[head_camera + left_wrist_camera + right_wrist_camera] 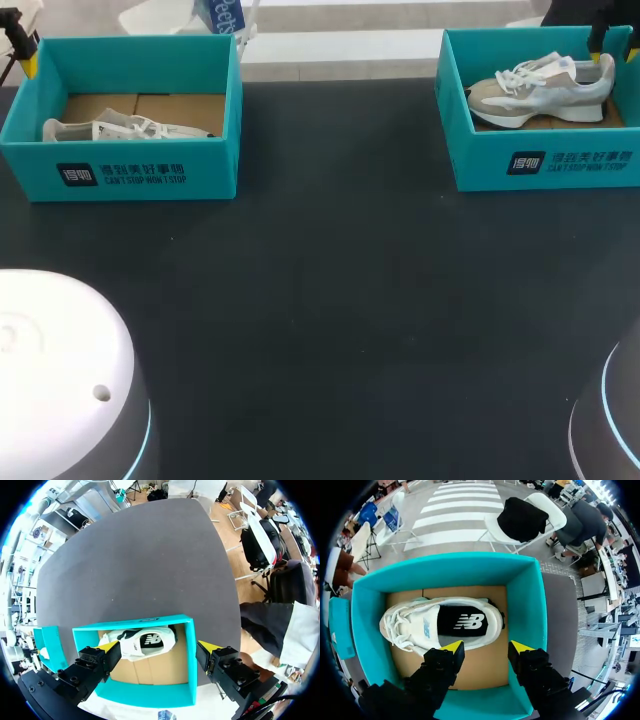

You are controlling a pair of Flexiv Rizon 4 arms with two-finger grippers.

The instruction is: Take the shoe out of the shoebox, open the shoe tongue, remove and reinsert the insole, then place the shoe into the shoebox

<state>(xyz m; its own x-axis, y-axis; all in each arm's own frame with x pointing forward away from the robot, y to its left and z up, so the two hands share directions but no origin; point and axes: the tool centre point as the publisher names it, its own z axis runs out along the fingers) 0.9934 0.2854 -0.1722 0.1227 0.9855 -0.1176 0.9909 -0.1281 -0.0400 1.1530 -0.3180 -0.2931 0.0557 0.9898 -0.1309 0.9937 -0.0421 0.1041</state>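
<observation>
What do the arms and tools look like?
The left tool and right tool match: two blocky black fingers with screw heads, each ending in a bright yellow wedge tip. Housings: left arm rounded white, right arm grey, both with a blue ring.

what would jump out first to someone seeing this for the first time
Two teal boxes stand out on the dark table: the left box at its far left with the left shoe inside, the right box at its far right with the right shoe. The left tool and right tool hang open, one over each box.
</observation>
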